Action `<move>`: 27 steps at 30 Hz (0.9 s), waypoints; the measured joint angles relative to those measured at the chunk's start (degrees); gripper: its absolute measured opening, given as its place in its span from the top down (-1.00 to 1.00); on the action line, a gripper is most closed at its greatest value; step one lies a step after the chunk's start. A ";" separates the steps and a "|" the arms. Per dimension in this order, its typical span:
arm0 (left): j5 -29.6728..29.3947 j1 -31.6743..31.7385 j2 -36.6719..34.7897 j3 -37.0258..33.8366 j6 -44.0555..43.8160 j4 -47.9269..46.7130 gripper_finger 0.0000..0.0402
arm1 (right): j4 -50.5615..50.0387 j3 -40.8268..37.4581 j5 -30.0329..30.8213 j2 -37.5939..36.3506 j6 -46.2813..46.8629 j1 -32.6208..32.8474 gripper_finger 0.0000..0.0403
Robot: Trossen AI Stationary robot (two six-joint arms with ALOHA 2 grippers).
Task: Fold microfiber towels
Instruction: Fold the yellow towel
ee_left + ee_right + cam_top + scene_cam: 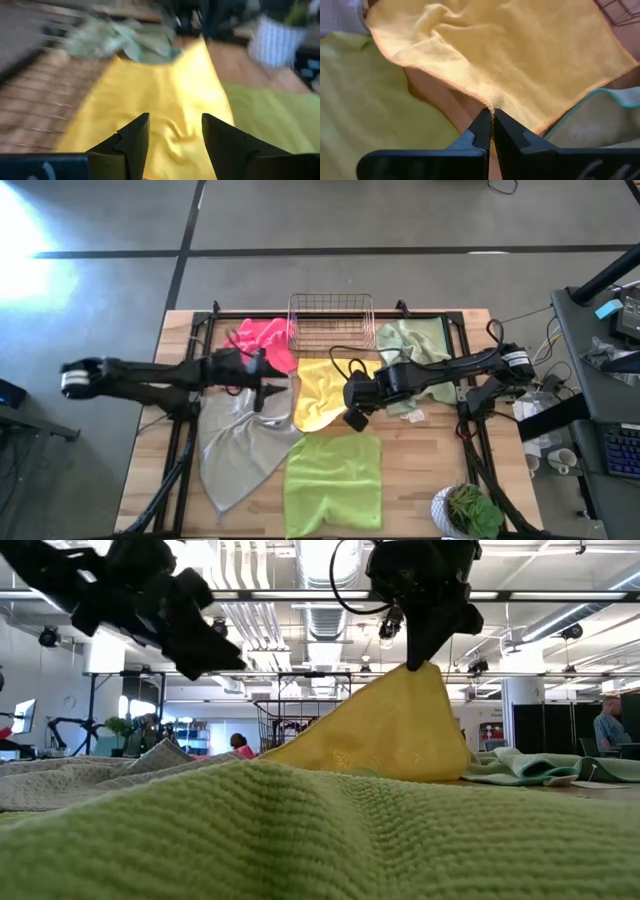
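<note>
Copper wire basket (331, 320) at table (440, 460) far edge; potted plant (466, 512) (white pot, probably) near corner.

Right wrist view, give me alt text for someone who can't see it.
The right gripper is shut on the edge of the yellow towel, lifting it off the wooden table. The lime green towel lies beside it, and the pale sage green towel on the other side.
</note>
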 joint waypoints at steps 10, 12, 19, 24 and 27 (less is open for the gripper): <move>-2.53 -9.17 13.81 7.02 -0.45 0.21 0.17 | -0.03 0.70 0.41 0.00 -0.07 -1.25 0.96; -3.16 -10.46 15.44 7.90 -0.49 0.33 0.17 | -0.01 0.70 0.42 0.00 -0.09 -1.59 0.96; -4.99 -15.02 21.32 10.89 -4.15 0.41 0.17 | 0.21 0.70 0.44 0.00 0.25 -2.21 0.96; -7.16 -17.82 25.93 12.61 -5.10 0.07 0.17 | 0.45 0.70 0.44 0.00 0.24 -2.39 0.96; -8.31 -19.18 28.30 14.30 -5.05 0.27 0.17 | 0.45 0.70 0.44 0.00 -0.22 -2.51 0.96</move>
